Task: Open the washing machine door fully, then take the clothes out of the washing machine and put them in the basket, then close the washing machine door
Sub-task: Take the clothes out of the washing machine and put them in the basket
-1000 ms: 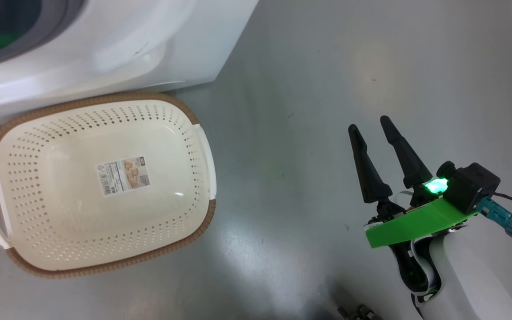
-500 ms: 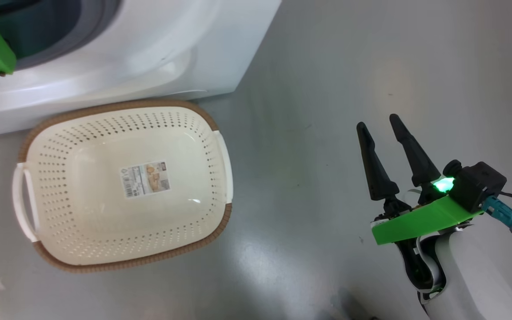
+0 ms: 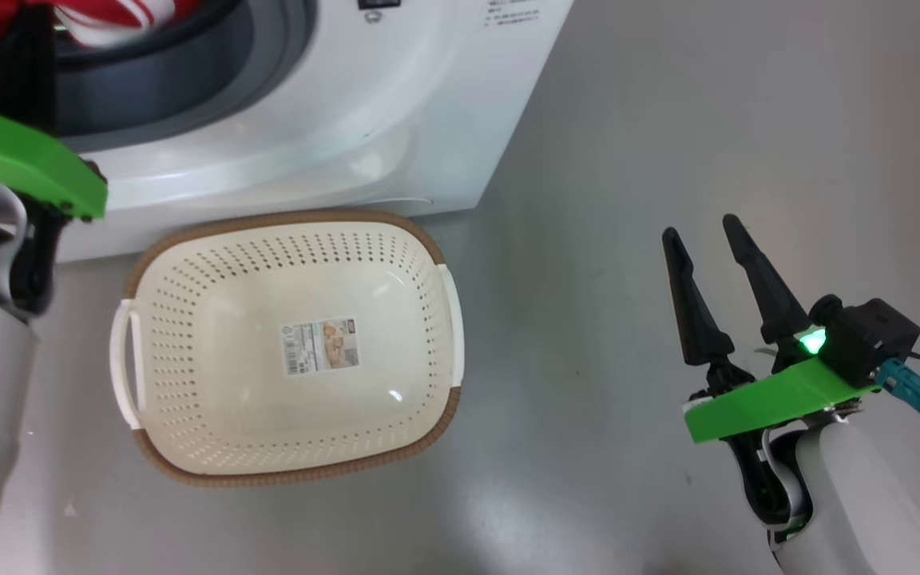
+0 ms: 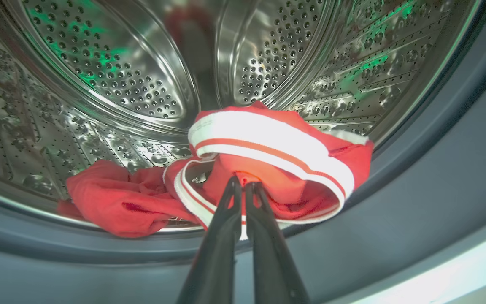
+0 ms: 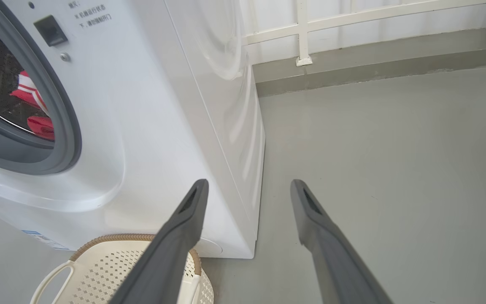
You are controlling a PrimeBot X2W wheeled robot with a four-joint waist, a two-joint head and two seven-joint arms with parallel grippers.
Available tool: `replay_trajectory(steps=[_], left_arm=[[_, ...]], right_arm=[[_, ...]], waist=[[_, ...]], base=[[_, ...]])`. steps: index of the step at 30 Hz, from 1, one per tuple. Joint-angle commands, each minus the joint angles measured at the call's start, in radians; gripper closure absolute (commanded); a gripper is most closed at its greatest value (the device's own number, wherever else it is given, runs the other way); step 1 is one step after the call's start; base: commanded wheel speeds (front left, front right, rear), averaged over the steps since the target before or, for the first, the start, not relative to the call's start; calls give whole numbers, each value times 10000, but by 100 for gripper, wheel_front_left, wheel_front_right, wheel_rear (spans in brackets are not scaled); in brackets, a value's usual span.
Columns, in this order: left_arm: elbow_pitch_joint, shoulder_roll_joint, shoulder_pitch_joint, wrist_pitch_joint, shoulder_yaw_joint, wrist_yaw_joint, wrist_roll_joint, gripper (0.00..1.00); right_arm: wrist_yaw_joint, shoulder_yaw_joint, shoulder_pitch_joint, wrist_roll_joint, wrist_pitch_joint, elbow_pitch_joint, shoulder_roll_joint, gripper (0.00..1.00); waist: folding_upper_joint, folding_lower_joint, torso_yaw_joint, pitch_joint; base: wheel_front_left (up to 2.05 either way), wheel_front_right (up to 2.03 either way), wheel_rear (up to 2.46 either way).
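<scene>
Red clothes (image 4: 112, 198) with white stripes lie at the front lip of the steel drum (image 4: 120, 63) in the washing machine (image 3: 332, 120), at the tips of the left end effector (image 4: 243, 183). Its fingers are pinched together on a red fold. Basket (image 3: 284, 473) on floor, just before the machine. Right end effector (image 3: 699, 227) well apart, spread wide, holding nothing.
</scene>
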Motion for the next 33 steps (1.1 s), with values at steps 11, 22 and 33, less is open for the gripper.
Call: replay_trajectory(steps=[11, 22, 33], left_arm=[[-2222, -485, 2044, -91, 2344, 12, 1446, 100], [-4333, -1034, 3693, -91, 3242, 8, 1985, 100], [-6323, -1266, 5117, -91, 3873, 7, 2178, 100]], right_arm=[[63, -137, 599, -271, -65, -86, -14, 0], [63, -498, 873, -414, -65, -128, -14, 0], [63, -731, 1095, -487, -65, -139, -14, 0]], waist=[[0, 0, 521, -846], [0, 0, 723, -1151], [0, 0, 828, -1444]], base=[[0, 0, 0], [0, 0, 0], [0, 0, 0]])
